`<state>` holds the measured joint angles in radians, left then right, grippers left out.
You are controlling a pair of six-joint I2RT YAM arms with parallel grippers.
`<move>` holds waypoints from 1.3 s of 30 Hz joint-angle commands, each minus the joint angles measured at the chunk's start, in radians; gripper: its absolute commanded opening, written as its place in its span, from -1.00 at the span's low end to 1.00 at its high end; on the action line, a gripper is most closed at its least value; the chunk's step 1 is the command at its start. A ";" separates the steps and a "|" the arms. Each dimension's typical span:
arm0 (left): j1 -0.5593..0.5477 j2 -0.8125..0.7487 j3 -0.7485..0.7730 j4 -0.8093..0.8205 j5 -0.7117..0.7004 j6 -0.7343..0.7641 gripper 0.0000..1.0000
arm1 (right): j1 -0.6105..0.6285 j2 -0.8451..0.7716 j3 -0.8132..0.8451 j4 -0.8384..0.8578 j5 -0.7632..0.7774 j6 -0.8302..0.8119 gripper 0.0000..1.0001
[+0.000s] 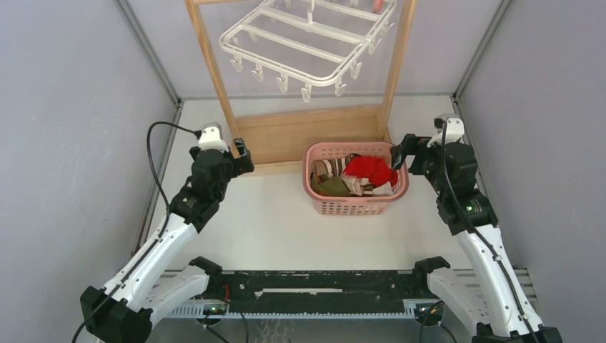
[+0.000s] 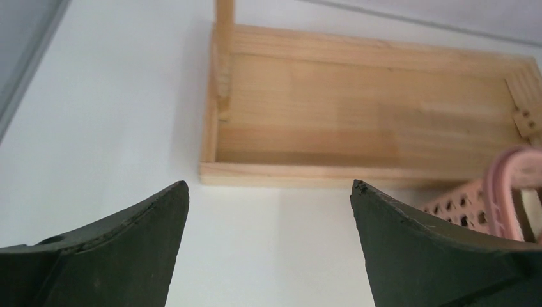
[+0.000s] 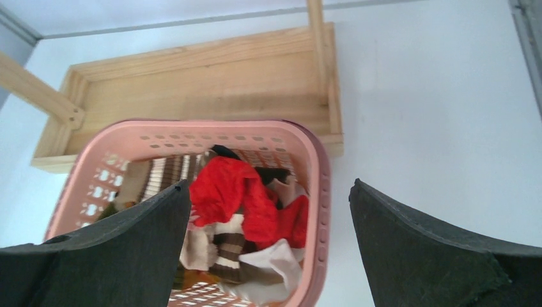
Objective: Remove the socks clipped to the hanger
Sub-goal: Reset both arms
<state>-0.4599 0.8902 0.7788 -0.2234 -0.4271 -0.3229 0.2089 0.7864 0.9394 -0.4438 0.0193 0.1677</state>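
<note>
The white hanger hangs tilted from the wooden stand at the top of the top view, its near clips empty. A small red piece shows at its far right edge, cut off by the frame. Several socks, red, white, tan and brown-striped, lie in the pink basket; they also show in the right wrist view. My left gripper is open and empty near the stand's base. My right gripper is open and empty over the basket's right rim.
The wooden stand has a flat base tray behind the basket and two uprights rising to the hanger. Grey walls close in left and right. A black rail lies along the near edge.
</note>
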 commanded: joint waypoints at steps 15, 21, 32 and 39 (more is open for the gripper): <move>0.211 -0.034 -0.294 0.427 -0.175 0.173 1.00 | -0.172 -0.084 -0.368 0.400 0.129 0.000 0.99; 0.229 -0.020 -0.431 0.671 -0.255 0.258 0.99 | -0.186 -0.069 -0.522 0.636 0.162 -0.011 0.99; 0.293 0.079 -0.526 0.916 -0.209 0.305 1.00 | -0.200 0.104 -0.726 1.084 0.202 -0.035 0.99; 0.335 0.217 -0.492 0.971 -0.175 0.300 1.00 | -0.238 0.294 -0.803 1.372 0.185 -0.026 0.99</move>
<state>-0.1410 1.0424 0.2695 0.6636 -0.6201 -0.0418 -0.0147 0.9798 0.1955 0.7910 0.2165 0.1753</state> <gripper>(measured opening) 0.996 0.993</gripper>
